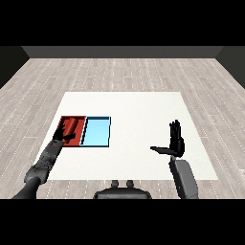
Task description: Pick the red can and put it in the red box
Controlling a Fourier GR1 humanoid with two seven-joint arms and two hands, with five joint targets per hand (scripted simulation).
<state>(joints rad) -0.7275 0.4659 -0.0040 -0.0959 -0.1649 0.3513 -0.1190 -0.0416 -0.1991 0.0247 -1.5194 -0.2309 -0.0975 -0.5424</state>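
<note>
The red can [72,126] is inside the red tray [79,119], which lies at the table's left side. My left hand [61,136] is at the tray's near left corner, right against the near side of the can. Whether it still holds the can is hidden by the dark overlap. Far from both, my right hand [176,141] hovers over the right part of the table. Its fingers point straight up, its thumb sticks out to the left, and it holds nothing.
A light blue tray [97,132] lies directly to the right of the red tray, touching it. The white table [134,110] stretches between the trays and my right hand. Grey wood flooring surrounds the table.
</note>
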